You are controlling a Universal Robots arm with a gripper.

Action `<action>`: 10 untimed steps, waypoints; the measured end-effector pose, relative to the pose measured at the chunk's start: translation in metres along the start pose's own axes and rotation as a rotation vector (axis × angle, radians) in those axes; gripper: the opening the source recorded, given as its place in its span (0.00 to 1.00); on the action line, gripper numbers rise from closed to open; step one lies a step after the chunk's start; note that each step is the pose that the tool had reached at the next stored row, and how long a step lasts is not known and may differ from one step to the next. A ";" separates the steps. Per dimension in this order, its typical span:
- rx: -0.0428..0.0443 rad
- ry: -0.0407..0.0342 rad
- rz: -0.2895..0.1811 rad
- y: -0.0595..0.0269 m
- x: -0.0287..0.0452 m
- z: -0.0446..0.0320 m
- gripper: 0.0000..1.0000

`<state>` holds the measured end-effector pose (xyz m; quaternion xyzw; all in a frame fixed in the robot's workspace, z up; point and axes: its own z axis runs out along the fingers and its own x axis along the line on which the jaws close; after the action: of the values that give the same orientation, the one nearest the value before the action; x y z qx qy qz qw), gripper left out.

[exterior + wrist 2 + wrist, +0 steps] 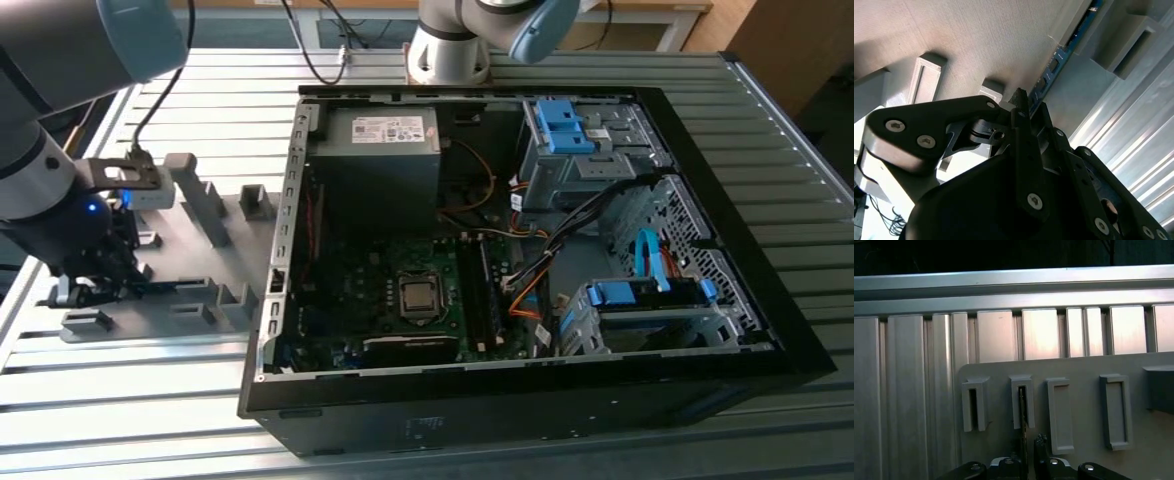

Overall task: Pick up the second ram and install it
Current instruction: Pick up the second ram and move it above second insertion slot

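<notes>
The second ram (1022,405) is a thin dark stick standing on edge in a slot of a grey holder block (1022,401). In the second wrist view the ram (1064,47) shows as a blue-green strip running up from the fingertips. My gripper (1028,452) is lowered over it with one black finger on each side, and a narrow gap still shows beside the stick, but the gripper is mostly shut. In the exterior view the gripper (100,290) is down at the grey holder plate (160,320), at the exterior view's left of the open computer case (534,400).
Several more grey holder blocks (1060,415) stand in a row on the plate, and taller ones (200,200) rise behind the arm. Inside the case lie the motherboard (400,300) and its long black slots (489,295), with cables, a power supply and blue drive brackets. The table is ribbed metal.
</notes>
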<state>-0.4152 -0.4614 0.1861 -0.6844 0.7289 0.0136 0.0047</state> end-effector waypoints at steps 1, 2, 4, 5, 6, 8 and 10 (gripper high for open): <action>0.0000 0.0000 0.000 0.0000 0.0000 -0.0004 0.25; -0.0001 0.0000 0.000 0.0000 0.0000 -0.0008 0.25; -0.0004 0.0000 0.000 0.0000 -0.0001 -0.0016 0.25; -0.0003 -0.0002 0.000 -0.0001 -0.0002 -0.0015 0.25; -0.0006 -0.0001 0.000 -0.0006 -0.0004 -0.0016 0.25; -0.0008 0.0001 0.000 -0.0022 -0.0009 -0.0017 0.25; -0.0006 -0.0001 0.000 -0.0030 -0.0011 -0.0016 0.25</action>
<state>-0.4121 -0.4606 0.1877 -0.6844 0.7289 0.0138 0.0045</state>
